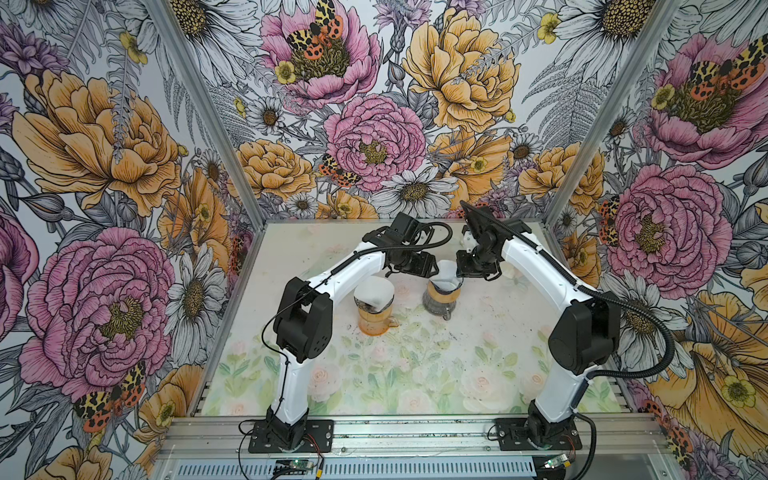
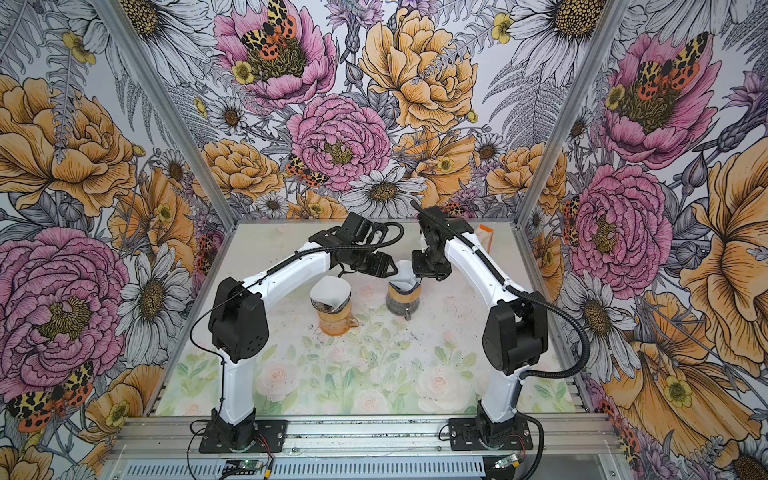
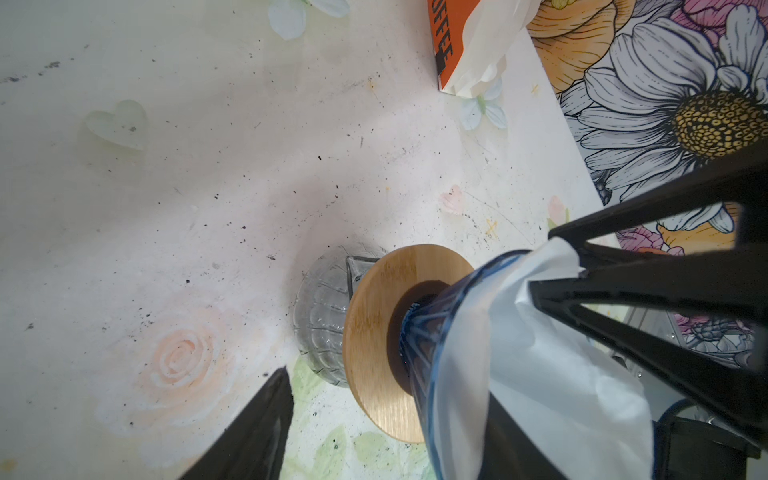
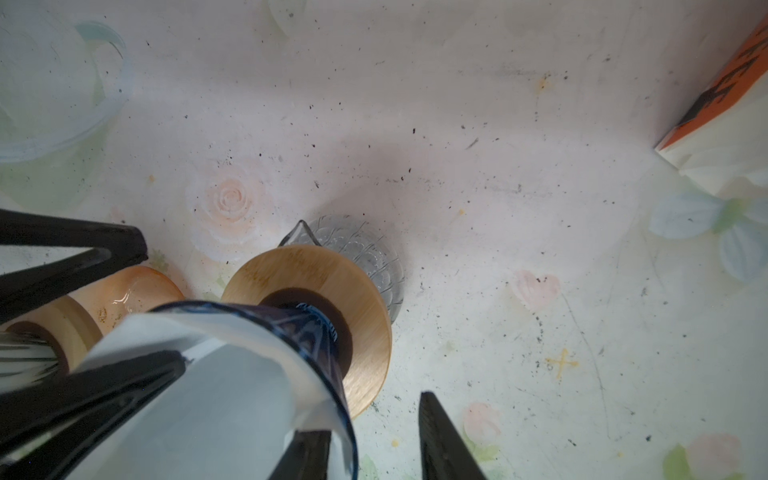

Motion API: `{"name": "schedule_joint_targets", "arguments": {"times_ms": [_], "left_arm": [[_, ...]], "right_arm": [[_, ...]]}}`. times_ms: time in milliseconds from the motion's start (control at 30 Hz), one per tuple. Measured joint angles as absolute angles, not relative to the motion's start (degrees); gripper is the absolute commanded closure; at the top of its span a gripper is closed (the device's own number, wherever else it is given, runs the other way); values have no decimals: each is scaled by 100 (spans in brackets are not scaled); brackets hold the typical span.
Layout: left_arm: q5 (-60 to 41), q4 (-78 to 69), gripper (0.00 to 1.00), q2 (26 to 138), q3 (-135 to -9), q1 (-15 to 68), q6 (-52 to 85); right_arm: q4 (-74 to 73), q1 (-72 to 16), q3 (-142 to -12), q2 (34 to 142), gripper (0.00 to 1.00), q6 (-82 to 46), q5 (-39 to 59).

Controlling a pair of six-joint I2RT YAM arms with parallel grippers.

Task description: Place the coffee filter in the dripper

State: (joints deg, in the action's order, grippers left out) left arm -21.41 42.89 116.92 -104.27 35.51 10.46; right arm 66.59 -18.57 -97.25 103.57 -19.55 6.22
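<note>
The white paper coffee filter [image 1: 446, 269] sits crumpled in the ribbed blue glass dripper [image 3: 424, 374], one flap rising above its rim. We see the dripper seated in a round wooden collar [image 3: 374, 332] on a clear, scale-textured glass carafe [image 3: 320, 316]. The left gripper [image 1: 433, 272] and right gripper [image 1: 459, 272] flank it, both with jaws spread, one black finger [image 4: 137, 374] pressing the paper. Close by stands an orange glass carafe [image 1: 376, 322] bearing another paper-lined dripper [image 1: 374, 293]; dark specks [image 4: 414, 131] litter the rose-printed table [image 1: 415, 374].
</note>
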Motion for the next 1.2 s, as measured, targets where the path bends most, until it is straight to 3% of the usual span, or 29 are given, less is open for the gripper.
{"name": "schedule_joint_targets", "arguments": {"times_ms": [333, 633, 1200], "left_arm": [[-2139, 4353, 37, 11692, -10427, 3573, 1044], [-2139, 4364, 36, 11745, -10499, 3573, 1044], [-2139, 4372, 38, 11782, -10523, 3577, 1028]], "right_arm": [[6600, -1857, -9684, 10357, 63, -1970, 633], [6263, -1859, -9647, 10156, 54, -2016, 1007], [6077, -2023, -9432, 10132, 51, -2165, 843]]}}
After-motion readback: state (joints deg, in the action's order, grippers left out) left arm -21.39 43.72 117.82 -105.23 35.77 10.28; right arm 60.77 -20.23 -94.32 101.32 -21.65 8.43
